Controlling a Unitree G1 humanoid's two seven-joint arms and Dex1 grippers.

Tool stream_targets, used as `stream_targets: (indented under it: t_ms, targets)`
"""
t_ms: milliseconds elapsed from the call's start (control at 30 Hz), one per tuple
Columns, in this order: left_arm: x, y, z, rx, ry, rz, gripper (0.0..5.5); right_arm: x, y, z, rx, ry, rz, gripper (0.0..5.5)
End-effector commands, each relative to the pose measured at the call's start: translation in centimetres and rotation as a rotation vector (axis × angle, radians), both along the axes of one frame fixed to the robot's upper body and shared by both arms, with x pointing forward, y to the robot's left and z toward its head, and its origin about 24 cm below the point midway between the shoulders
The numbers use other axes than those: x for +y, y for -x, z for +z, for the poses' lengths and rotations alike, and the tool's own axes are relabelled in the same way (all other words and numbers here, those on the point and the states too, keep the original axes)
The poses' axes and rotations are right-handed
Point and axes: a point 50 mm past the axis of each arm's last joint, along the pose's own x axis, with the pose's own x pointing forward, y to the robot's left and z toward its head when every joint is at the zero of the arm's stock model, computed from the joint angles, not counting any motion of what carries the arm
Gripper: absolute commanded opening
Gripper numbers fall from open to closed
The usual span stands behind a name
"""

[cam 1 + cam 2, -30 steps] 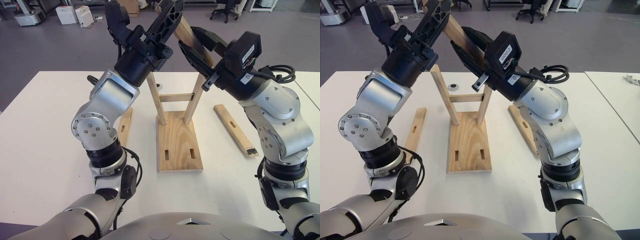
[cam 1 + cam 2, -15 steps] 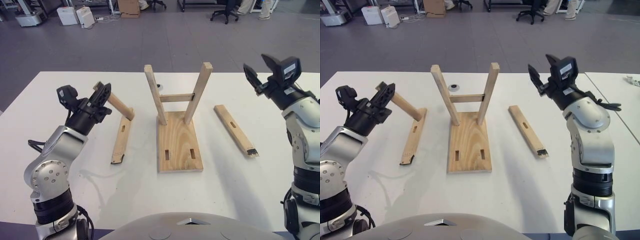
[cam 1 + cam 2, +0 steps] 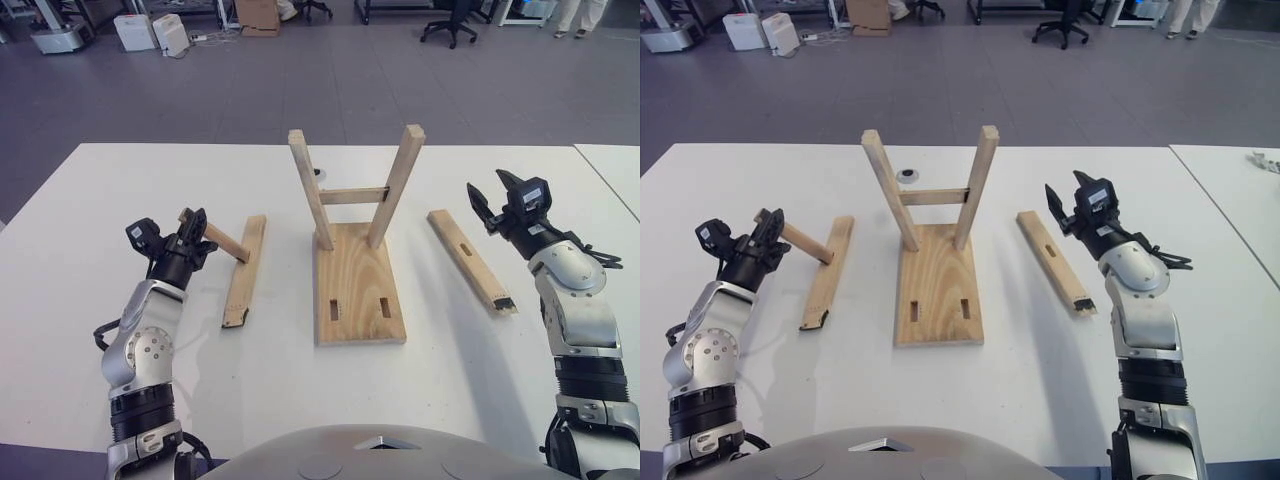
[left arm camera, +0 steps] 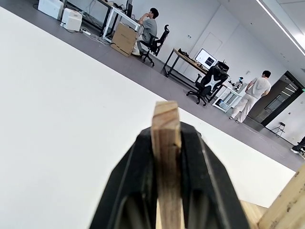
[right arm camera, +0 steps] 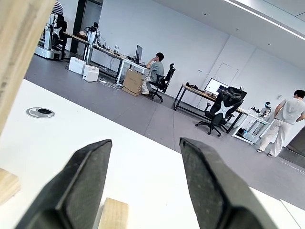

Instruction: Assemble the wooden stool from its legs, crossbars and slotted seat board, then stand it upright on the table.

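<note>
left jaws gripping crossbar (image 3: 228, 244) | right jaws wide, loose leg (image 3: 468, 256) just below | risk: crossbar pivots (end-held), misses slot

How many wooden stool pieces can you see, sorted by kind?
Seat board: 1
Legs: 4, two standing in the board, two lying loose either side of it
Crossbars: 2, one joining the standing legs, one held in the left gripper
Total: 7
</note>
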Motion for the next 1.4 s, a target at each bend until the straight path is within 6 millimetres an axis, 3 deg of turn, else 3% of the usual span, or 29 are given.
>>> stream_targets:
  t_ms: [33, 167, 300, 433, 567, 667, 733, 800, 900, 1000, 1167, 1400]
  targets:
    - [0.3, 0.1, -1.4, 0.047, -0.022, 0.04, 0.4, 0.1, 0.1, -0.6, 0.014, -0.001, -0.002, 2.63]
    - [-0.1, 0.5, -2.9, 0.125, -0.058, 0.042, 0.4, 0.2, 0.0, -0.7, 0.015, 0.01, 0.0, 2.63]
    - [0.2, 1.7, -4.2, 0.275, -0.253, 0.034, 0.4, 0.3, 0.1, -0.8, 0.01, 0.044, 0.002, 2.63]
    - [0.8, 4.6, -8.2, 0.504, -0.47, 0.013, 0.4, 0.3, -0.1, -0.5, -0.008, 0.095, 0.006, 2.63]
    - [0.7, 6.1, -11.0, 0.618, -0.506, -0.014, 0.4, 0.1, -0.2, -0.1, -0.021, 0.114, 0.005, 2.63]
    - [-0.4, 6.6, -12.1, 0.623, -0.508, -0.058, 0.4, 0.1, -0.3, 0.0, -0.026, 0.128, 0.009, 2.63]
    - [-1.0, 5.5, -10.6, 0.508, -0.448, -0.052, 0.4, 0.1, -0.3, 0.1, -0.03, 0.13, 0.011, 2.63]
    - [-1.0, 3.4, -7.4, 0.324, -0.391, -0.029, 0.4, 0.1, -0.3, 0.3, -0.035, 0.129, 0.011, 2.63]
    - [-0.9, 1.0, -2.9, 0.143, -0.418, -0.054, 1.1, 0.5, -0.5, 0.7, -0.053, 0.114, 0.019, 2.63]
    - [-0.8, 0.5, -0.9, 0.11, -0.438, -0.074, 1.52, 0.8, -0.7, 0.8, -0.06, 0.106, 0.02, 2.63]
    - [-0.4, 2.1, -1.4, 0.336, -0.488, -0.131, 2.33, 1.1, -0.5, 0.5, -0.059, 0.1, 0.016, 2.63]
    - [-1.8, 3.9, -3.7, 0.577, -0.475, -0.115, 3.4, 1.8, -0.5, 0.1, -0.053, 0.093, 0.025, 2.63]
